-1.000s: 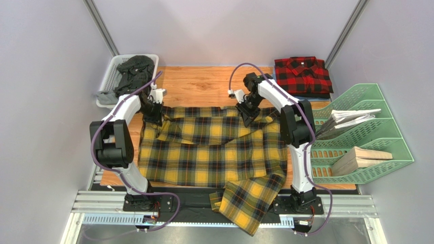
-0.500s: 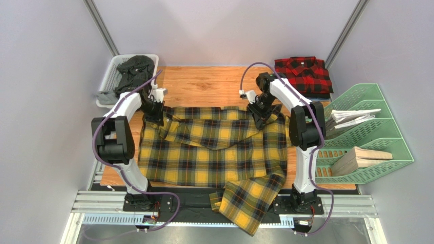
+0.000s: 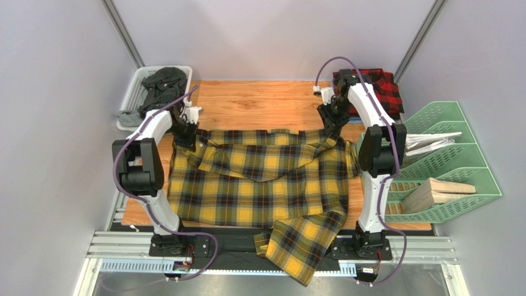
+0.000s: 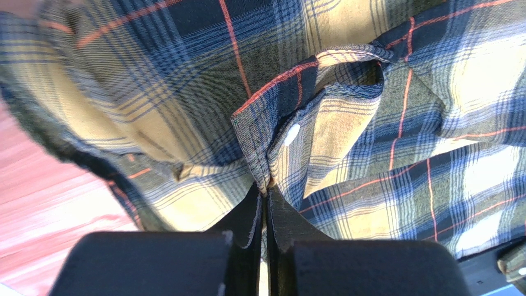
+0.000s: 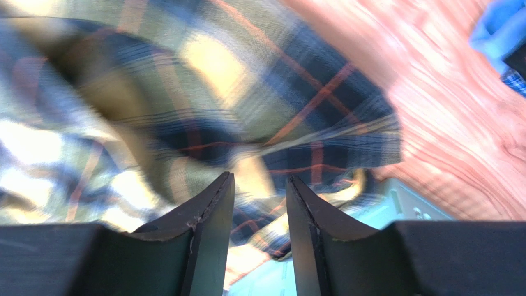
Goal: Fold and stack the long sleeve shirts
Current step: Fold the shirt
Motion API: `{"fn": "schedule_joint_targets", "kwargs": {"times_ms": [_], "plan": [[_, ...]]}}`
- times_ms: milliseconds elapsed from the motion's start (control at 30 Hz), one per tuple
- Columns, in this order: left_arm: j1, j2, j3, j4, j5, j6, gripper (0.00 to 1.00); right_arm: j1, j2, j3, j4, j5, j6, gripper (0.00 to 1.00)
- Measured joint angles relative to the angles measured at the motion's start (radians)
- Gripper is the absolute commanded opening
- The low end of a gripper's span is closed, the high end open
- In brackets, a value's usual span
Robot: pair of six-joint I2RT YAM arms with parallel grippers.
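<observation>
Right arm (image 3: 368,112) has apparently pulled yellow shirt (image 3: 259,179) rightward.

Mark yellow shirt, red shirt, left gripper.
yellow shirt (image 3: 259,182): top external view, middle of the spread body.
red shirt (image 3: 390,92): top external view, uncovered right part.
left gripper (image 4: 266,196): left wrist view, between its fingers' tips, pinching cloth.

Pale grey walls (image 3: 265,37) enclose a wooden table (image 3: 259,102), seemingly under even light.
</observation>
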State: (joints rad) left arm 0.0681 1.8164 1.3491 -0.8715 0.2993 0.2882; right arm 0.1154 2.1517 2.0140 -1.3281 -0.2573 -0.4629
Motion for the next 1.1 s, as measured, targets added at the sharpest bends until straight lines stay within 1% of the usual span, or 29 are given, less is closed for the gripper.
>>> {"fn": "schedule_joint_targets", "kwargs": {"times_ms": [67,100,133,167,200,233,267,400,433,533,567,667,833,900,967,1033,1100], "plan": [[0.000,-0.010,0.010,-0.005,-0.005,0.007,0.00,-0.007,0.012,-0.046,0.034,0.053,0.007,0.40],[0.000,-0.011,0.016,-0.007,-0.011,0.011,0.02,-0.006,0.018,-0.081,0.048,0.079,0.009,0.42],[0.000,-0.011,0.020,-0.006,-0.018,0.014,0.12,-0.003,0.024,-0.119,0.056,0.102,0.010,0.44],[0.000,-0.011,0.021,-0.005,-0.025,0.017,0.34,0.000,0.031,-0.151,0.063,0.121,0.011,0.47],[0.000,-0.011,0.021,-0.008,-0.031,0.025,0.42,0.005,0.039,-0.175,0.062,0.142,0.011,0.48],[0.000,-0.011,0.021,-0.009,-0.035,0.039,0.47,0.008,0.050,-0.192,0.065,0.161,0.009,0.50],[0.000,-0.011,0.021,-0.007,-0.037,0.046,0.59,0.012,0.054,-0.198,0.066,0.171,0.010,0.52],[-0.009,-0.028,0.014,0.029,-0.028,0.084,0.60,0.020,0.057,-0.184,0.069,0.200,0.006,0.53],[-0.015,-0.037,0.014,0.037,-0.030,0.094,0.59,0.021,0.055,-0.177,0.072,0.201,0.006,0.53],[-0.050,-0.061,0.020,0.064,-0.042,0.124,0.53,0.023,0.038,-0.183,0.089,0.200,0.006,0.49],[-0.064,-0.057,0.030,0.068,-0.047,0.128,0.50,0.027,0.032,-0.187,0.094,0.202,0.006,0.45],[-0.096,0.002,0.081,0.070,-0.060,0.133,0.45,0.031,0.021,-0.208,0.116,0.214,0.000,0.42],[-0.100,0.126,0.104,0.072,-0.077,0.134,0.42,0.035,0.074,-0.193,0.145,0.230,-0.006,0.39],[-0.098,0.180,0.116,0.062,-0.098,0.135,0.40,0.037,0.119,-0.163,0.154,0.249,-0.007,0.39],[-0.095,0.233,0.167,0.030,-0.118,0.137,0.39,0.040,0.139,-0.124,0.141,0.266,-0.012,0.39],[-0.095,0.266,0.225,0.018,-0.136,0.138,0.39,0.042,0.162,-0.082,0.137,0.277,-0.017,0.40],[-0.095,0.304,0.282,0.010,-0.145,0.138,0.41,0.043,0.198,-0.014,0.137,0.286,-0.019,0.44]]}}
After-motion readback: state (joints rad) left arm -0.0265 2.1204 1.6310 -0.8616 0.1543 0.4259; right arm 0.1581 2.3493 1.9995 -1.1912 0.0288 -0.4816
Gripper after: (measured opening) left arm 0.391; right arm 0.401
